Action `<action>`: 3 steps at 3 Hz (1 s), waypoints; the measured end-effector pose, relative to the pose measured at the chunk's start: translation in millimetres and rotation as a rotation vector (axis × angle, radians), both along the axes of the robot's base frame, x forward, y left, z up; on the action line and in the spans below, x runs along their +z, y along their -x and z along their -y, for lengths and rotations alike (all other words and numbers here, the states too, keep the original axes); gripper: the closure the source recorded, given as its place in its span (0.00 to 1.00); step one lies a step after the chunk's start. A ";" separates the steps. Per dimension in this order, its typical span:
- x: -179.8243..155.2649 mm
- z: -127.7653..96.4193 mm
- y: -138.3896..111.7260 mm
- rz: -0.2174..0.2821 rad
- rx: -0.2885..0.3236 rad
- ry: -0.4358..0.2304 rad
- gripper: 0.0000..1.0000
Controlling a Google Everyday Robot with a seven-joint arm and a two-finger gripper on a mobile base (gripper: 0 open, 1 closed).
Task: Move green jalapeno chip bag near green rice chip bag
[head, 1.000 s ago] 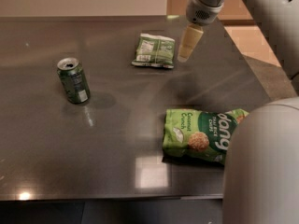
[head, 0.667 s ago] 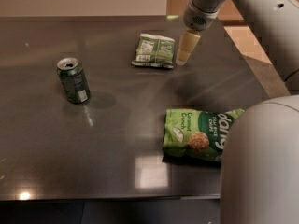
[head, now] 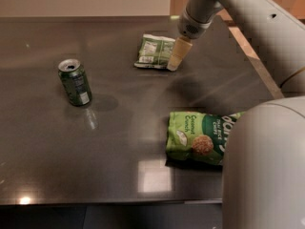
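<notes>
The green jalapeno chip bag point(head: 153, 51) lies flat at the back middle of the dark table, its white label panel up. The gripper point(head: 177, 55) hangs from the grey arm with its tan fingers pointing down at the bag's right edge, well above the table. The green rice chip bag point(head: 202, 136) lies flat at the front right, its right part hidden behind the robot's grey body. The two bags lie well apart.
A green soda can point(head: 75, 82) stands upright at the left of the table point(head: 95, 142). The robot's grey body point(head: 264, 171) fills the lower right corner. The table's front edge runs along the bottom, its right edge slants behind the arm.
The gripper has moved left and down, from a little right of the jalapeno bag to its right edge. The bags and the can have not moved.
</notes>
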State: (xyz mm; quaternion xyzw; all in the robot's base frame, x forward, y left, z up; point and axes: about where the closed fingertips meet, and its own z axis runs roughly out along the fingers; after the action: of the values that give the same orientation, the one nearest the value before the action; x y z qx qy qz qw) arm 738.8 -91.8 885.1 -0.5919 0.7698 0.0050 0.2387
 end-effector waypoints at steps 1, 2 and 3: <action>-10.3 -11.4 -9.6 -0.019 -0.043 -0.060 0.00; -23.9 -15.9 -19.7 -0.050 -0.096 -0.100 0.00; -37.8 -16.4 -24.6 -0.085 -0.130 -0.106 0.00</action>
State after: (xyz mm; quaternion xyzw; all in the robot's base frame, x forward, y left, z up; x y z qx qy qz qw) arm 763.4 -75.3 847.2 -0.5265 0.8147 0.0553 0.2364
